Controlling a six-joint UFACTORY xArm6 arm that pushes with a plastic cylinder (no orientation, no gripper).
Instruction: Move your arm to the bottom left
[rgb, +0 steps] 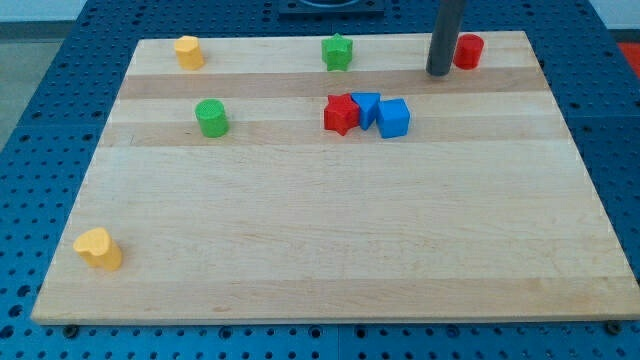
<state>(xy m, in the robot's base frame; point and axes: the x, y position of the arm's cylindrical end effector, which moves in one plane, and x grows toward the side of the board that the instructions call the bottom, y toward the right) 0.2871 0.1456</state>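
smooth pale wooden table (330, 240), planked grain, on blue perforated base (40, 120). no pincer on this rig, just a dark matte rod, my tip (438, 72) down near the view's top right, just left of red cylinder (468, 50), well apart from the bottom left corner. there: yellow heart-shaped block (98, 248). mid-table, touching in a row: red star (341, 114), blue block (366, 107), blue cube (393, 118). elsewhere: green cylinder (211, 117), green star (338, 52), yellow block (188, 51).

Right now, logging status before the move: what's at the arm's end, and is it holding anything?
No pincer: my tip holds nothing, moving at the view's top right just left of the red cylinder.
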